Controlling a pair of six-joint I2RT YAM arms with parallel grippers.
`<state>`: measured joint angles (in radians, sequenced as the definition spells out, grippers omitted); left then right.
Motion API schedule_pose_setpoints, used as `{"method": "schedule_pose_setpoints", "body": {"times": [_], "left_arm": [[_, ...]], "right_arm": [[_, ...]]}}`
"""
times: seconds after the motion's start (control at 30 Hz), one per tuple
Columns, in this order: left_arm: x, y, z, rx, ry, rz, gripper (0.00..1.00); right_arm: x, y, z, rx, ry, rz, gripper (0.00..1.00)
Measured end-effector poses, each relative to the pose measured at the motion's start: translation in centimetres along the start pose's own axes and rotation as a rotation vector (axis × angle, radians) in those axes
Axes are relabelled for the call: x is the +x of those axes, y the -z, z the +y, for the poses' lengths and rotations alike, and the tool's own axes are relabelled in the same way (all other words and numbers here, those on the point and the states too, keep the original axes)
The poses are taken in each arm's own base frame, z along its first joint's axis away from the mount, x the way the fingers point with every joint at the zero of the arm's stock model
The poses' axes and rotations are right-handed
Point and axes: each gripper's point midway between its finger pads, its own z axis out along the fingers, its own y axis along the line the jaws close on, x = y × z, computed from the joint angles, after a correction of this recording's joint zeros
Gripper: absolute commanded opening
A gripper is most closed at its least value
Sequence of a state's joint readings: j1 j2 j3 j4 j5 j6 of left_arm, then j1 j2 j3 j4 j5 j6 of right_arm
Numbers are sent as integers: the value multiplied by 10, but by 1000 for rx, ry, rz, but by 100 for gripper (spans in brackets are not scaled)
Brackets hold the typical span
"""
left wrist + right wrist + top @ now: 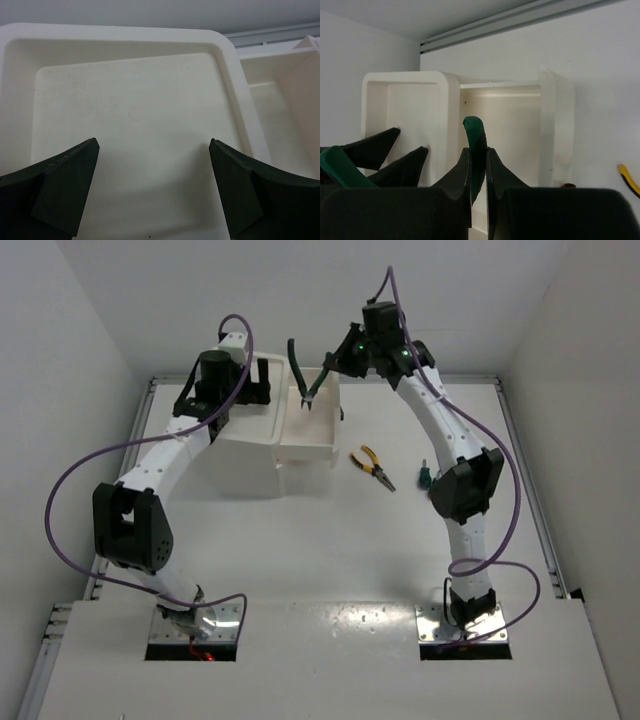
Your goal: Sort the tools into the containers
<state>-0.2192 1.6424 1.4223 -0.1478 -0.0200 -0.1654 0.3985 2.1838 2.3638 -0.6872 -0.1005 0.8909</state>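
The right gripper [479, 170] pinches one handle of the green-handled pliers [474, 131] and holds them in the air above the open drawer [305, 452] of the white drawer unit [245, 465], near the far edge of the counter [300, 540]. The left gripper [154, 145] is spread over the top tray [125, 37]. Yellow-handled pliers [372, 467] and a green screwdriver [424, 477] lie right of the drawer.

Bright even light, soft shadows, close foreground slightly blurred
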Motion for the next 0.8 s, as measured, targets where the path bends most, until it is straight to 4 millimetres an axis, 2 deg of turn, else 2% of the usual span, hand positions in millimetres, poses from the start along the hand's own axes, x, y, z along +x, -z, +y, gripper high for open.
{"method": "schedule_pose_setpoints", "body": {"times": [0.17,0.3,0.4,0.57,0.67,0.8], "left_arm": [[1,0,0,-3,-2,1,100],[2,3,0,-4,-5,0,100],[2,4,1,-4,-6,0,100],[3,6,1,-4,-8,-1,100],[3,6,1,-4,-8,-1,100],[4,6,1,-4,-8,-1,100]], "right_arm": [[6,-6,-6,72,42,-32,0],[12,-12,-16,157,190,-67,0],[22,-13,-12,203,379,-83,0],[38,-7,10,256,670,-111,0],[38,0,15,286,725,-120,0],[41,3,-5,348,696,-87,0]]}}
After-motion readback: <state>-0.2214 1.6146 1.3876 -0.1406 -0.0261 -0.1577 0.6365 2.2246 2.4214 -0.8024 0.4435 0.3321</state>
